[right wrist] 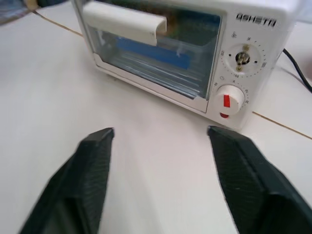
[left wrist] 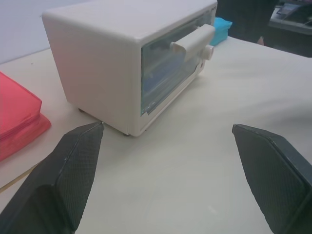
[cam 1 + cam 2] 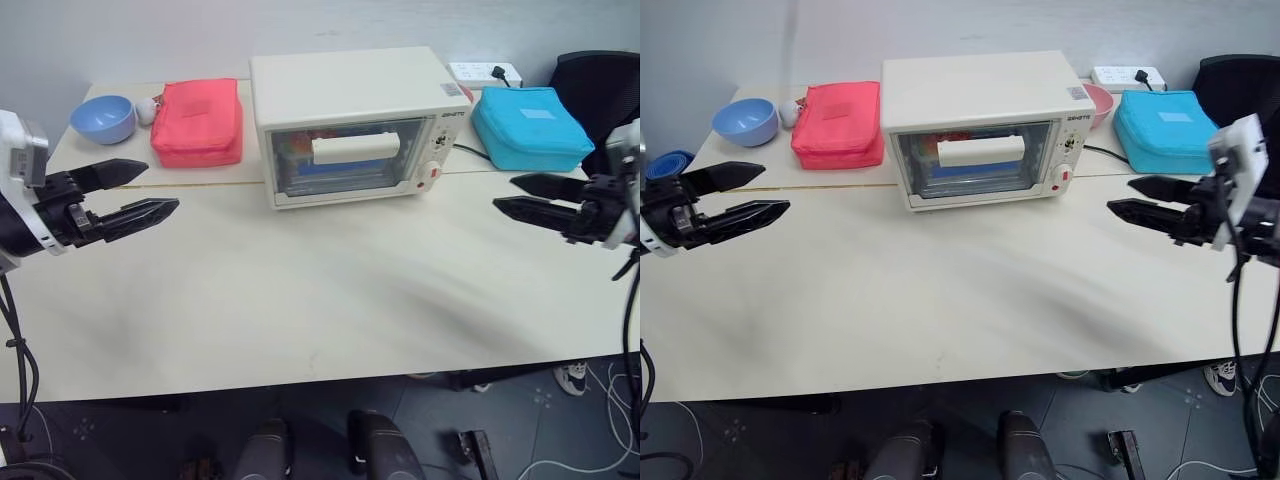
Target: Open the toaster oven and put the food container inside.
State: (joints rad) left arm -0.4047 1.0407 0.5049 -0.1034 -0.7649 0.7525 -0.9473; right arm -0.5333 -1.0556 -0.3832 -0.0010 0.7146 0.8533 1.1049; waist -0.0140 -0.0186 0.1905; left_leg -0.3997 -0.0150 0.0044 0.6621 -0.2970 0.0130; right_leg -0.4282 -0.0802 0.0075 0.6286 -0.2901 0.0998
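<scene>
Toaster oven (image 3: 355, 125) at the far centre of the surface (image 3: 300, 290), door closed, with the food container (image 3: 325, 160) visible through the glass. Left hand (image 3: 140, 192) and right hand (image 3: 512, 195) flank it, fingers apart, empty. Blue bowl (image 3: 103, 118) far left, empty.

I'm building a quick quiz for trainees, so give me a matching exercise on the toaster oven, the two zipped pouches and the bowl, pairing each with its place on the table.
Things:
1. toaster oven
2. red pouch
3. blue pouch
4. blue bowl

Places:
A. far left end
B. right of the oven
C. middle, door shut
D. just left of the oven

Pairs: 1-C, 2-D, 3-B, 4-A
</scene>
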